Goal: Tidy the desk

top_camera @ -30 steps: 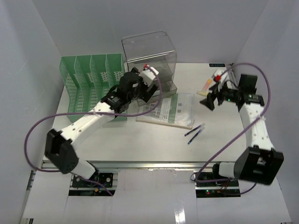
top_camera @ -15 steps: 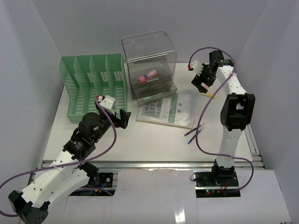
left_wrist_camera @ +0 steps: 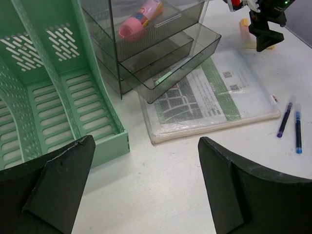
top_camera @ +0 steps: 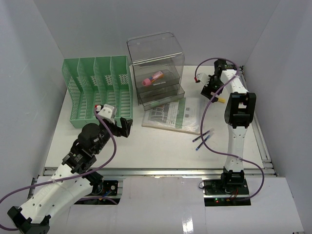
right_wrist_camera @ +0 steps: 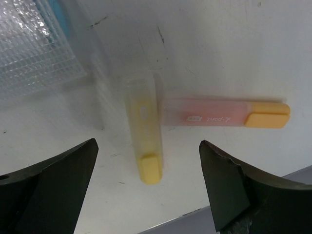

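A: left gripper (left_wrist_camera: 146, 141)?
B: Jaws wide apart, nothing in them. It hangs over bare white table (top_camera: 146, 146), just in front of the green mesh file rack (top_camera: 95, 90).
A: right gripper (right_wrist_camera: 146, 146)?
B: Also spread and empty. It's at the table's far right, pointing down, with a yellow highlighter (right_wrist_camera: 144, 131) between the jaws. Can't tell if the tips touch the table.
A: Anything beside it?
B: A pink highlighter with a yellow cap (right_wrist_camera: 219, 115), lying crosswise, end against the yellow one. In the top view the gripper hides most of both.
A: Rest of the table?
B: It fills the whole workspace and everything sits on it. Clear drawer box (top_camera: 156, 63) at the back, next to the rack. Pink item (left_wrist_camera: 139, 17) in an upper drawer, cut off, type unclear. Document pouch (top_camera: 175, 114) in front, lowest open drawer overhanging its corner, print unreadable. Purple pen (left_wrist_camera: 284, 120) and blue pen (left_wrist_camera: 297, 129) lie side by side just beside the pouch.
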`<state>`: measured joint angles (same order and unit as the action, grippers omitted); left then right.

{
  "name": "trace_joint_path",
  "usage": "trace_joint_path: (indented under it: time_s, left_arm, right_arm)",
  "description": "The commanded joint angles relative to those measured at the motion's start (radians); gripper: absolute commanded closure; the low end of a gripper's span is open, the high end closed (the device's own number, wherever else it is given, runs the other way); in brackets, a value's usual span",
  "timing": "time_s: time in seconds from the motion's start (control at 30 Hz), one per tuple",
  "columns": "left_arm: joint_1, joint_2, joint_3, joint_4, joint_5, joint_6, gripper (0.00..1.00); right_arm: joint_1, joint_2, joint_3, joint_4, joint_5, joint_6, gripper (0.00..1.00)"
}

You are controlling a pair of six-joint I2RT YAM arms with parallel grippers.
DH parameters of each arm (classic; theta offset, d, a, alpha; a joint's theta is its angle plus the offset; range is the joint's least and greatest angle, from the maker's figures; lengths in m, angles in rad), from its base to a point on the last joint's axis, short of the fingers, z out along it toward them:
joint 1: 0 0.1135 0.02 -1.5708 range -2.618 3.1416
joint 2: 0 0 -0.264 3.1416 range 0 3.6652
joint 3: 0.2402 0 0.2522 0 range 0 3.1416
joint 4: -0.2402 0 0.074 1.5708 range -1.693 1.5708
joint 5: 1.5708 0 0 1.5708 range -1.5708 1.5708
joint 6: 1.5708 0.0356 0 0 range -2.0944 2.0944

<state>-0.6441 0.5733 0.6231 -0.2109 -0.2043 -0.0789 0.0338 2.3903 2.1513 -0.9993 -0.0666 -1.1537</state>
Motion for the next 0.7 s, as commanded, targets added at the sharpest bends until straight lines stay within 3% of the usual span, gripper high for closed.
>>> trace_joint_path:
  time_s: [0.0,0.23,0.4,0.67]
  left_arm:
    - [0.003,0.005,0.006,-0.015,-0.034,0.005,0.02]
    - [0.004,0.010,0.003,-0.015,-0.046,0.007,0.02]
    - [0.004,0.008,0.000,-0.014,-0.053,0.008,0.02]
    - [0.004,0.003,-0.005,-0.010,-0.057,0.008,0.02]
  right_arm:
    - [-0.022,0.040,0.054,-0.028,-0.002,-0.040,0.16]
    - [-0.052,0.052,0.018,-0.051,-0.062,-0.066,0.33]
    - [-0.052,0.065,0.023,-0.088,-0.105,-0.082,0.57]
    - [-0.054,-0.020,-0.114,-0.078,-0.153,-0.118,0.80]
